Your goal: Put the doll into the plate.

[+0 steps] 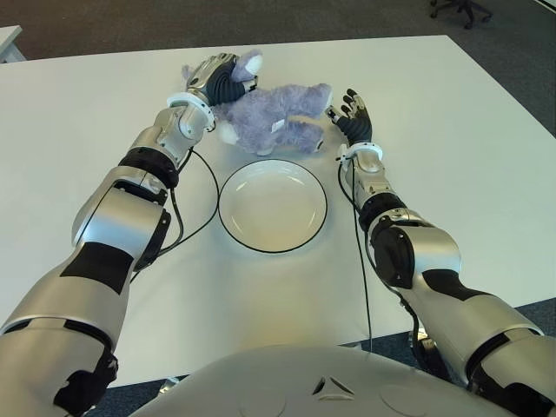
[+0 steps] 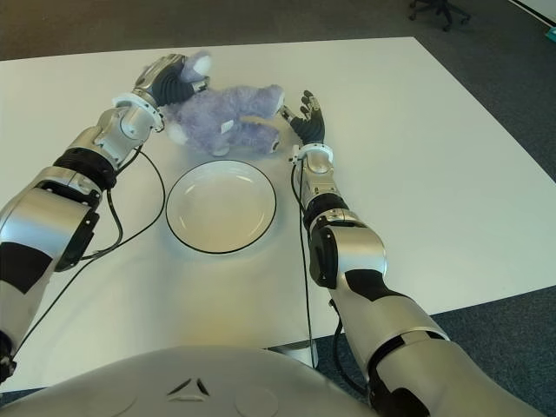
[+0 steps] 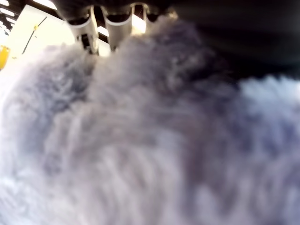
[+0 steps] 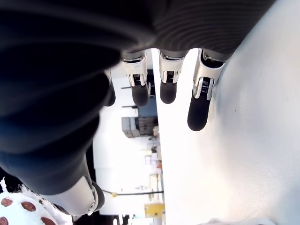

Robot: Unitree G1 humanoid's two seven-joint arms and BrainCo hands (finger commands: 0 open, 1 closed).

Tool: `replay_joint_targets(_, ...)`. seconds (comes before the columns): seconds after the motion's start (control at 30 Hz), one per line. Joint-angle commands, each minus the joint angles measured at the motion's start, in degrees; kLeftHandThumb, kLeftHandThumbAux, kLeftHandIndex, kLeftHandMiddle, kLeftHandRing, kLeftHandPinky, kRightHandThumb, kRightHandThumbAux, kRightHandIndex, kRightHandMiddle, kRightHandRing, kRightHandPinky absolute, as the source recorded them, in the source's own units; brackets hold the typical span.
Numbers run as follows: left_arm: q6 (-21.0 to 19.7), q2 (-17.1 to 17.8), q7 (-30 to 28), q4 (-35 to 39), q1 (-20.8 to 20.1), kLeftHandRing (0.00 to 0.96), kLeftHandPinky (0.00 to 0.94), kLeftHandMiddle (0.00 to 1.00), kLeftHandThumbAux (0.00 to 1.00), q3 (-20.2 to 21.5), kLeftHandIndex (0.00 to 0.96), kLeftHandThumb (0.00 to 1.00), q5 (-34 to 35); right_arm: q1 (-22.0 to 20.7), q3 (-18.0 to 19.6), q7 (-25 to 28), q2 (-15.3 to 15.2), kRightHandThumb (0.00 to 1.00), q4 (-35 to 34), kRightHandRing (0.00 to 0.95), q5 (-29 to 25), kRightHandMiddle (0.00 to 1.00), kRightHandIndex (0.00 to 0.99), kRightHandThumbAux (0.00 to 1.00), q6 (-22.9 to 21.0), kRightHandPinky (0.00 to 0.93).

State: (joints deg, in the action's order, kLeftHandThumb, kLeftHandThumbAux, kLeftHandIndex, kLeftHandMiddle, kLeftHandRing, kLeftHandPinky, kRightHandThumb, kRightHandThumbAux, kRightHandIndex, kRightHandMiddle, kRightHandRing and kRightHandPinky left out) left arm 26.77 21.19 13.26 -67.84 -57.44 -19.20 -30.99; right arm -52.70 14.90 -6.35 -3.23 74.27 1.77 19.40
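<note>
A fluffy purple doll lies on its side on the white table, just beyond the white plate. My left hand lies over the doll's head with its fingers curled into the fur; the left wrist view is filled with the doll's fur. My right hand is at the doll's rear end, on the right, fingers spread and holding nothing. The plate holds nothing.
Black cables run along the table from both wrists, past either side of the plate. An office chair base stands on the dark floor beyond the table's far right corner.
</note>
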Motion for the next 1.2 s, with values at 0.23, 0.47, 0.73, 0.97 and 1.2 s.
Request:
replay_joint_targets(0.23,-0.8,-0.5,4.8,-2.1,-0.1,0.801,0.813,0.801,0.501,-0.5,0.704,0.442,-1.2,3.6,0.4,-0.3,0.7,0.337,2.4,0.0,-0.7,0.0,0.06,0.786,-2.0,0.0)
replay_joint_targets(0.47,-1.4,-0.8,5.0,-3.2,-0.3,0.856,0.879,0.855,0.638,0.6,0.781,0.61,0.1,3.6,0.6,-0.4,0.7,0.35,2.4,0.0,-0.8,0.0,0.065,0.788,-1.8,0.0)
replay_joint_targets(0.73,-8.0,-2.7,3.3,-2.9,-1.0,0.882,0.878,0.877,0.676,3.3,0.83,0.725,3.2,3.6,0.6,-0.1,0.6,0.356,2.4,0.0,-0.7,0.001,0.05,0.794,-1.8,0.0)
replay_joint_targets(0.97,-11.5,-3.4,2.2,-2.2,-1.1,0.89,0.89,0.889,0.669,4.0,0.847,0.796,4.4,3.6,0.6,0.1,0.5,0.355,2.4,0.0,-0.8,0.002,0.052,0.8,-1.8,0.0)
replay_joint_targets(1.2,-13.9,-3.5,2.3,-1.5,-1.2,0.892,0.89,0.892,0.665,3.6,0.848,0.837,4.3,3.6,0.9,0.5,0.5,0.358,2.4,0.0,-1.1,0.0,0.056,0.794,-1.8,0.0)
